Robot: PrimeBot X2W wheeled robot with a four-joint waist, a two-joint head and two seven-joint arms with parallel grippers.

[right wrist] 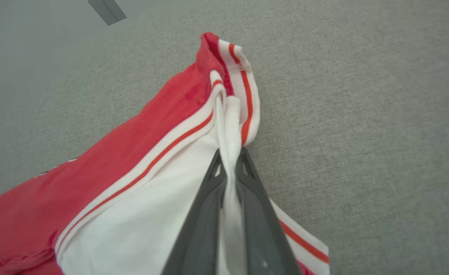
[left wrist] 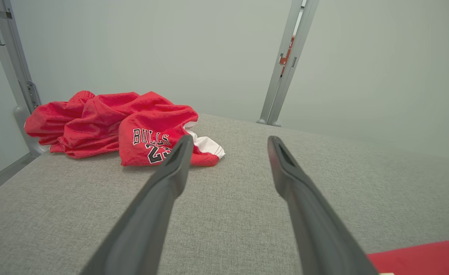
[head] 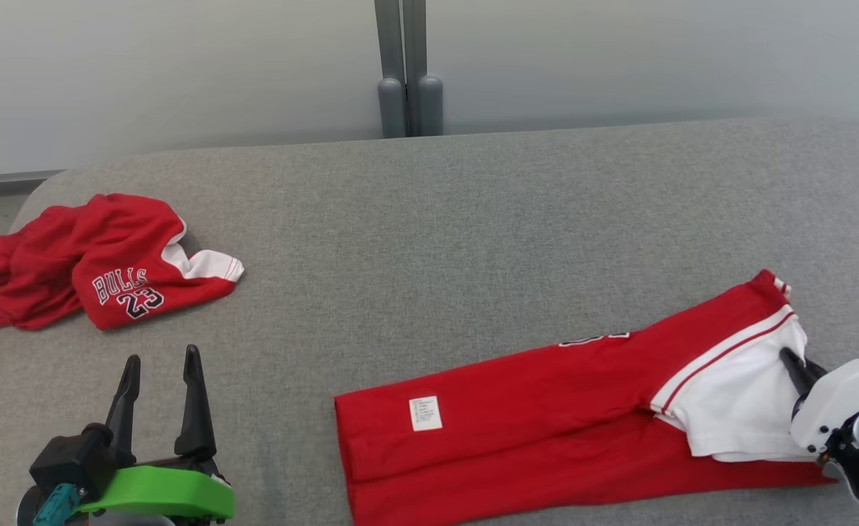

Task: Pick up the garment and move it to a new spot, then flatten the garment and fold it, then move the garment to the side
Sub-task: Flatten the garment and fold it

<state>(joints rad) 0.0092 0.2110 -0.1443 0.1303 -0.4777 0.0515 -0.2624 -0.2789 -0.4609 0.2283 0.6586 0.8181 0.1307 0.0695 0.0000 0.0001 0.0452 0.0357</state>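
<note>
The garment (head: 546,416) is a red piece with a white, red-striped side panel, folded into a long strip on the grey surface at lower right. My right gripper (right wrist: 230,156) is shut on a pinch of the garment's (right wrist: 140,160) white panel fabric near its striped hem; in the head view this right gripper (head: 795,361) sits at the garment's right end. My left gripper (head: 161,365) stands open at lower left, nothing between its fingers (left wrist: 171,172), apart from the cloth.
A second red garment (head: 93,263) printed BULLS 23 lies crumpled at the far left; it also lies ahead of the left fingers as the crumpled garment (left wrist: 121,126). Grey posts (head: 409,73) stand behind the padded table (head: 437,219). A pale wall backs the table.
</note>
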